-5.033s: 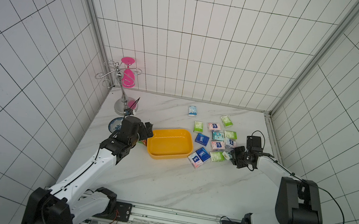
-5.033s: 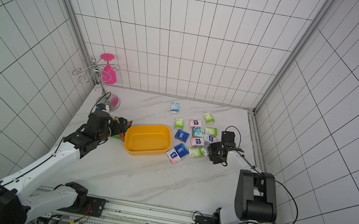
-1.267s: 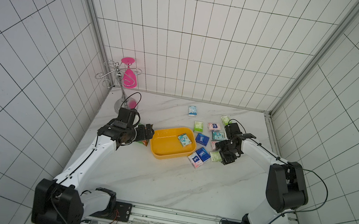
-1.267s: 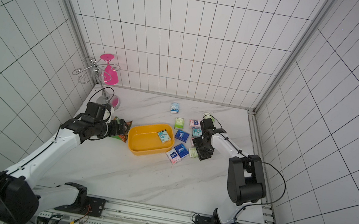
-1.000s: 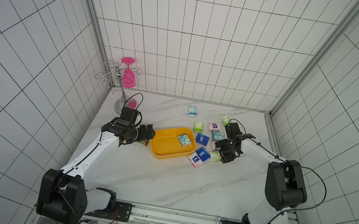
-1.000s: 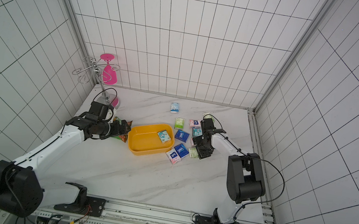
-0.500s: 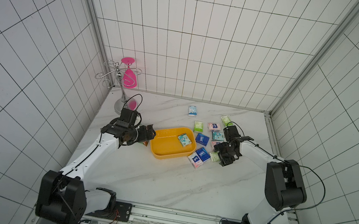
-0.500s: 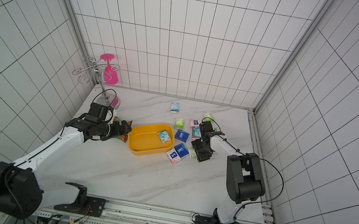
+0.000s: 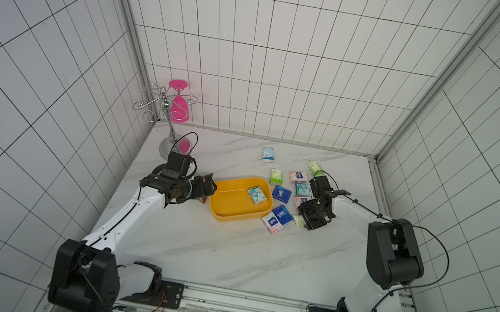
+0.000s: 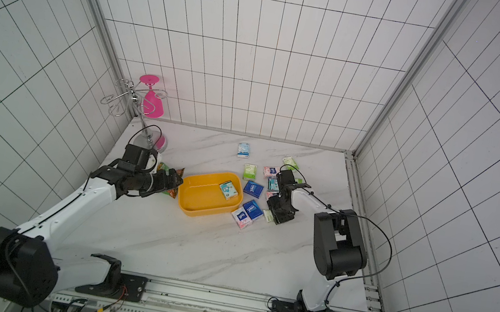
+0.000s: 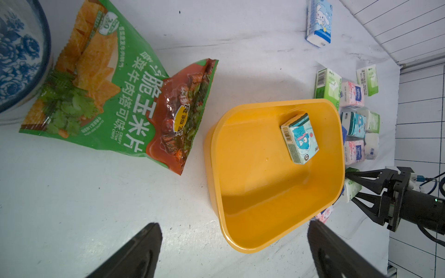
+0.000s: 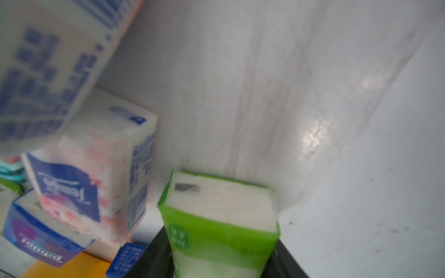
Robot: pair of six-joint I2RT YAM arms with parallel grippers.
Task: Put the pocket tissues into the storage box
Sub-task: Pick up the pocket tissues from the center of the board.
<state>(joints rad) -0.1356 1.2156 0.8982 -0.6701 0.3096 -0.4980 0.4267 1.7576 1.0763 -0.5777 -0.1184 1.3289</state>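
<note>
Packets of pocket tissues point(image 9: 282, 214) lie scattered on the white marble worktop point(image 9: 224, 256). Nearly all of them are on the side of the shallow yellow plastic storage box point(image 9: 233, 204) that faces the right arm. Inside the box, one teal packet with a cartoon print point(image 9: 257, 196) lies flat near the wall closest to that cluster; the left wrist view shows it too point(image 11: 299, 139).

Just outside that wall sit two dark blue packets point(image 9: 281, 194), with a pink-and-white packet point(image 9: 272, 224) at the box's corner. Farther from the box, green, pink and teal packets lie close together. A white-and-blue packet point(image 9: 268, 154) lies alone, well apart from the box towards the back wall.

The right gripper point(image 9: 305, 221) is low at the edge of the cluster, near the box but not touching it. Its jaws are closing on a green-and-white packet point(image 12: 221, 223) but have not clamped it yet: in the right wrist view the black fingers point(image 12: 149, 260) are on both of its sides. Whether the packet has left the worktop cannot be told.

The left gripper point(image 11: 233, 223) hangs on the opposite side of the box. Its jaws are released wide and grasp nothing, and in the left wrist view the box's near corner shows between them. On that side a green-and-orange crinkly snack bag point(image 11: 115, 96) lies near the box. Beyond the bag stands a blue-and-white patterned round dish point(image 11: 19, 60).
</note>
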